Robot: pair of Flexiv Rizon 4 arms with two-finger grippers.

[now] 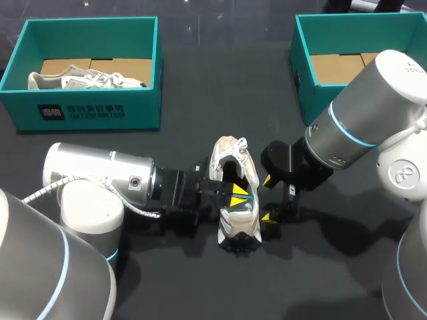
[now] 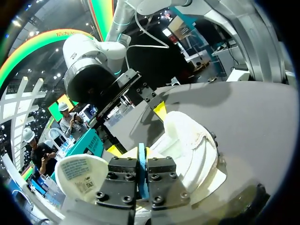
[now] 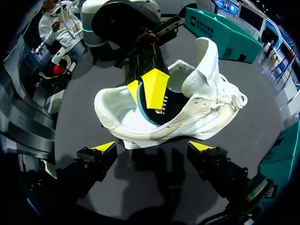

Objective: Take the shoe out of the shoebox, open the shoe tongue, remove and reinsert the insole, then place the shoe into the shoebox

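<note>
The left gripper (image 3: pixel 143 90), its yellow tips close together inside the white mesh sneaker (image 1: pixel 235 200), pinches the thin blue insole (image 2: pixel 142 164). The right gripper (image 3: pixel 153 146) is spread wide, empty, beside the rubber sole. The sneaker lies on the dark table (image 1: pixel 200 93), outside the teal cardboard shoebox (image 1: pixel 301 87). This looks like insole reinsertion, and the next move calls for the left gripper to open and let go.

Here's the table (image 1: pixel 200 73), a dark, matte charcoal top, and it fills the head view from side to side. Light comes down from overhead, and a soft shadow pools on the surface directly under the jaws of the right gripper (image 3: pixel 153 146), with more shadow trailing behind them. Ahead of the left gripper (image 1: pixel 239 197) and its jaws, the tabletop catches the light and reads a paler, even grey.
</note>
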